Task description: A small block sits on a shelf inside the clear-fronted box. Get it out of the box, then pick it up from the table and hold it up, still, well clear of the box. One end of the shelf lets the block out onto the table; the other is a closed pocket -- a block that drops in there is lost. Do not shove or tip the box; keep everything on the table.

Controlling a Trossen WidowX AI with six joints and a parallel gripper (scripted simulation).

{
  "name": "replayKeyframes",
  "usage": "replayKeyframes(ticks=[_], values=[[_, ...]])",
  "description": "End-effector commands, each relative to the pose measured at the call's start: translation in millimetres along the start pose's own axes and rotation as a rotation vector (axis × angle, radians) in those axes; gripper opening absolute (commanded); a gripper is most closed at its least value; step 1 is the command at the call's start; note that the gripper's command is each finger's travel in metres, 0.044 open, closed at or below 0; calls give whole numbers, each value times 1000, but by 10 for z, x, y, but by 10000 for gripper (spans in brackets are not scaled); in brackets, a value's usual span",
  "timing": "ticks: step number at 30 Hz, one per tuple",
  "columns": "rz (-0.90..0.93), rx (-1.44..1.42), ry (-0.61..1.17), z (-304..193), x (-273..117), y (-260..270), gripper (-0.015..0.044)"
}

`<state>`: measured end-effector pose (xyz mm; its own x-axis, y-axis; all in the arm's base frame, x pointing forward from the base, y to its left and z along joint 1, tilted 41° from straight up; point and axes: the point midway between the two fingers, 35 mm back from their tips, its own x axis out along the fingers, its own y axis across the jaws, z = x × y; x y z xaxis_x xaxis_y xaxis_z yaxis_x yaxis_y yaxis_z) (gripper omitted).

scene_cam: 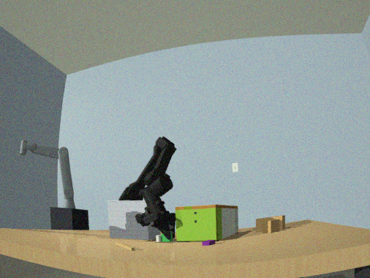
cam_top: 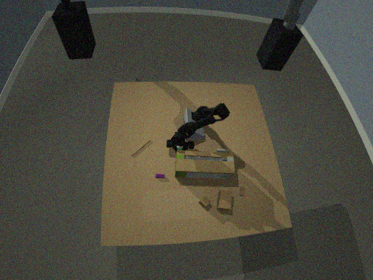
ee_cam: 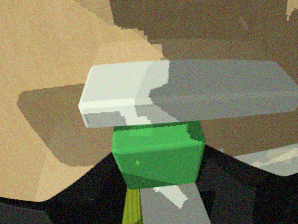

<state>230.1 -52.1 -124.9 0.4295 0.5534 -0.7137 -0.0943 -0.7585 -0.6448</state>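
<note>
The pincer (cam_top: 179, 148) (scene_cam: 168, 237) (ee_cam: 157, 151) is pointed down at the table (cam_top: 136, 210) (scene_cam: 146, 260) (ee_cam: 37, 45), its opening narrowed to about the width of the green block (cam_top: 179, 147) (scene_cam: 165, 238) (ee_cam: 159, 160). In the wrist view the block is met by a dark fingertip on either side, and it is taken to be gripped between them. The block is already out of the box (cam_top: 204, 167) (scene_cam: 197, 224), low at the table just beside the box's lime end; whether its underside is touching the table cannot be told. Right behind the block in the wrist view a pale bar (scene_cam: 158, 238) (ee_cam: 190, 90) is seen, close against it, though contact cannot be made out for certain. The box is seen upright, with its lime end wall and its brown top in place. A purple block (cam_top: 160, 176) (scene_cam: 208, 243) is left apart from the pincer, near the box, and a thin stick (cam_top: 141, 148) (scene_cam: 125, 246) is seen lying on the table, well apart from the box
</note>
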Motion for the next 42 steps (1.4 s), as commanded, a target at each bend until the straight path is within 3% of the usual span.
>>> replayKeyframes(ticks=[1, 3, 13, 19, 34, 42], values=[[-1, 7, -3, 1, -19, -3, 48], [1, 5, -3, -44, -91, 8, 0], [3, 0, 0, -249, -538, 13, 0], [14, 15, 4, -287, -613, 28, 0], [192, 378, 77, -619, -1459, 148, 0], [199, 396, 81, -627, -1501, 146, 0]])
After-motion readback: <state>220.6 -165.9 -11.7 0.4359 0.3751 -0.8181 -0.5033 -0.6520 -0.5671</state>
